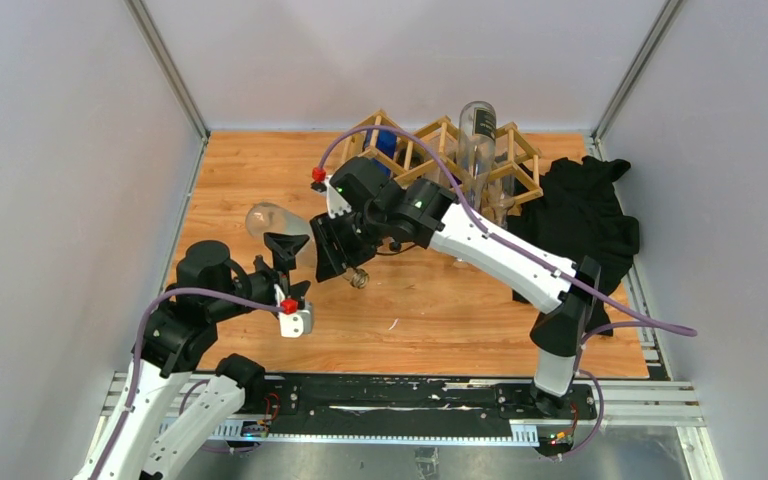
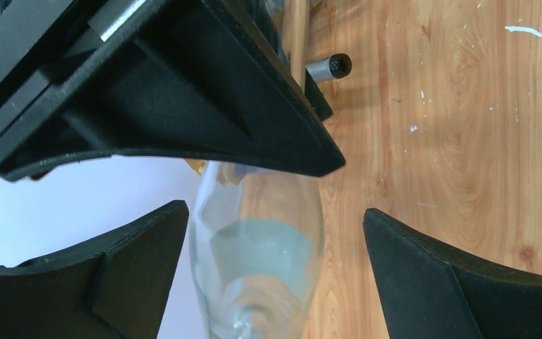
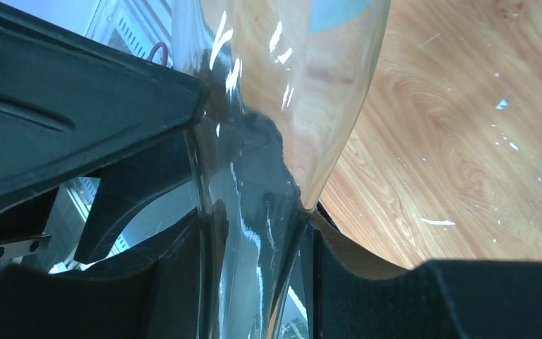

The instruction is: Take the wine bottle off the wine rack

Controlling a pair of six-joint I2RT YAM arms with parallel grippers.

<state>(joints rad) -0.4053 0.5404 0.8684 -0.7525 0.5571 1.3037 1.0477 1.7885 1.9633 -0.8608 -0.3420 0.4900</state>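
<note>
The wine bottle (image 2: 254, 261) is glossy clear glass, the wine rack (image 1: 430, 135) pale wood, the cloth (image 1: 585, 215) matt black.

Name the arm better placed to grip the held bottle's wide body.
Left, likely: the left pincer stands open astride the body of the clear bottle, while the right pincer is shut on its neck.

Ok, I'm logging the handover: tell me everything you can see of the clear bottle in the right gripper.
The bottle is clear, seemingly empty glass with a pale bluish patch on its side. It is held roughly level above the wooden table, away from the wine rack. The right gripper is shut on its neck. The left gripper, open, flanks its wide body; contact is unclear.
</note>
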